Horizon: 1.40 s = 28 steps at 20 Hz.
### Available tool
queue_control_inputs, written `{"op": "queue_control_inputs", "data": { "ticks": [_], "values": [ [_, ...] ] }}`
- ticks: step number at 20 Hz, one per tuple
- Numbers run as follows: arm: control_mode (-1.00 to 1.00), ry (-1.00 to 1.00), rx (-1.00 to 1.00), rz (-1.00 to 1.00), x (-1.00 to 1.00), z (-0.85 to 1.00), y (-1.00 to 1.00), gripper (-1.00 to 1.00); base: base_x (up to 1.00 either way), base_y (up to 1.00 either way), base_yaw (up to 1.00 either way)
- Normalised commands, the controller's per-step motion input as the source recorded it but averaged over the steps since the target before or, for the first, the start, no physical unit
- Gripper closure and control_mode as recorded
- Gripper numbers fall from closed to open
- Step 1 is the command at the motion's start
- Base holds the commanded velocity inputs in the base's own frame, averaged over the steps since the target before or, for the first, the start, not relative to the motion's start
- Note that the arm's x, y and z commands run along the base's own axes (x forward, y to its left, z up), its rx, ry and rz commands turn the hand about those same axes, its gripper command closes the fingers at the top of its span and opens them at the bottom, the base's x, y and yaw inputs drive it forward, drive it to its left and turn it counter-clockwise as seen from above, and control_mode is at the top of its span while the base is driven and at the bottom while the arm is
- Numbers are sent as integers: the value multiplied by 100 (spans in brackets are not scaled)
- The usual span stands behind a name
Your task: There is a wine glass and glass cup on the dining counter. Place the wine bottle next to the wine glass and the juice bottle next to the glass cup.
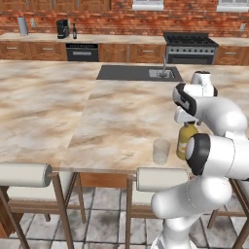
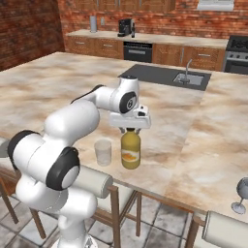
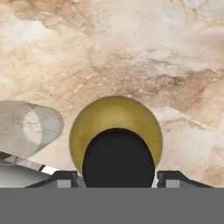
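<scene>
Yellow bottle, left base view: juice bottle upright on dining counter, just beside glass cup.
Right base view: gripper descends vertically onto its cap.
Hand view: bottle directly below, axis along gripper; fingertips open around its cap.

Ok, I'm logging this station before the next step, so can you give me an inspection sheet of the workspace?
Surface: marble dining counter with a sunken sink.
Job's things: juice bottle upright beside the glass cup, apart; wine glass near the counter's edge.
Clutter: nothing seen on the dining counter.
Hand: hand open around the juice bottle's top from above.
Cables: nothing seen.
Surroundings: stools at the front; stove, oven and coffee machine along the brick wall.
</scene>
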Motion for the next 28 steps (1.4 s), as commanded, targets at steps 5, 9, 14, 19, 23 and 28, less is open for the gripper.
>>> {"op": "queue_control_inputs", "data": {
  "ticks": [5,9,14,19,23,28],
  "values": [
    [-100,-1,0,0,16,-5,3,100,0,0,0],
    [-100,0,0,0,6,-8,6,100,0,0,0],
    [-100,0,0,0,-5,-16,0,-100,0,0,0],
    [-100,0,0,0,-7,-18,0,-100,0,0,0],
    [-100,-4,0,0,-5,-9,0,-100,0,0,0],
    [-100,-7,0,0,0,3,0,-100,0,0,0]
  ]
}}
